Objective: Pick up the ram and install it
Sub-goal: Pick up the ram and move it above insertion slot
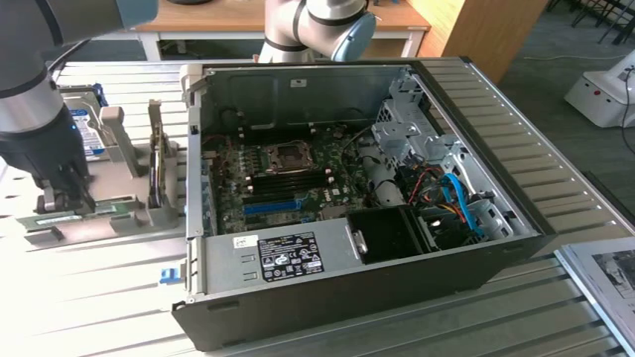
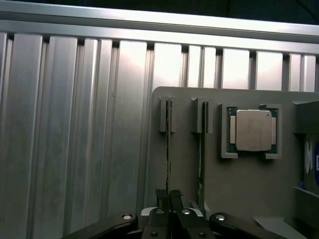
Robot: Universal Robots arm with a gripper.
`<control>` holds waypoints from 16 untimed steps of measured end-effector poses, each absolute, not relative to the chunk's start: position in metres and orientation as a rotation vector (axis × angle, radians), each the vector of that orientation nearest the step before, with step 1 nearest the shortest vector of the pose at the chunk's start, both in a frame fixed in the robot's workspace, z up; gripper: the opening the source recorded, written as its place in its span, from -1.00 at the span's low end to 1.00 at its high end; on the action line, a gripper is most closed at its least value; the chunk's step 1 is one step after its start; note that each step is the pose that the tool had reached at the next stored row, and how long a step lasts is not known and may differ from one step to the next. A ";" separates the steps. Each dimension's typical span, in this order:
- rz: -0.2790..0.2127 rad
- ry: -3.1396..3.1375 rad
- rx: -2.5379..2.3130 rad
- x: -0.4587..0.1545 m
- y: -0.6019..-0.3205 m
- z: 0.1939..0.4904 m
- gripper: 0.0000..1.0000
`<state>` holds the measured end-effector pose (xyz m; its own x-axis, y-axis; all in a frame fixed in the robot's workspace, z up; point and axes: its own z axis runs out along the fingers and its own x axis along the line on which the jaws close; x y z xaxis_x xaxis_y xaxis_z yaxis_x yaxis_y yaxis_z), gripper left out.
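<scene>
The ram [image 2: 168,144] is a thin green stick seen edge-on, standing in a slot of the grey holder [image 2: 224,189]. My gripper [image 2: 169,196] is shut on the stick's middle, one dark finger on each side of it. A second green stick [image 2: 202,154] stands in the neighbouring slot. In the exterior view my gripper [image 1: 74,197] reaches down onto the holder [image 1: 149,216] at that view's left, beside the open computer case [image 1: 347,297]. The motherboard [image 1: 278,178] lies exposed inside the case, with dark memory slots [image 1: 288,172] below the processor socket.
A square silver processor [image 2: 253,130] sits in a recess of the holder next to the sticks. A blue-labelled hard drive [image 1: 85,123] stands upright in the back part of the holder. The case walls, drive cage [image 1: 407,126] and cables [image 1: 451,201] crowd the case's right side. The ribbed metal table [image 2: 75,149] surrounds everything.
</scene>
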<state>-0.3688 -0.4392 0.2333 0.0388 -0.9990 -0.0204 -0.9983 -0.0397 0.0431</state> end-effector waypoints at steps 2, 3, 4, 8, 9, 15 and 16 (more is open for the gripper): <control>-0.070 -2.165 2.252 -0.369 -0.439 0.237 -0.76; -0.070 -2.165 2.252 -0.369 -0.439 0.239 -0.76; -0.070 -2.165 2.252 -0.369 -0.439 0.241 -0.76; -0.070 -2.165 2.252 -0.369 -0.439 0.247 -0.76; -0.070 -2.165 2.252 -0.369 -0.439 0.248 -0.76; -0.070 -2.165 2.252 -0.369 -0.439 0.259 -0.76; -0.070 -2.165 2.252 -0.369 -0.439 0.261 -0.76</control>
<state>-0.3688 -0.4392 0.2606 0.0388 -0.9990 -0.0204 -0.9983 -0.0397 0.0431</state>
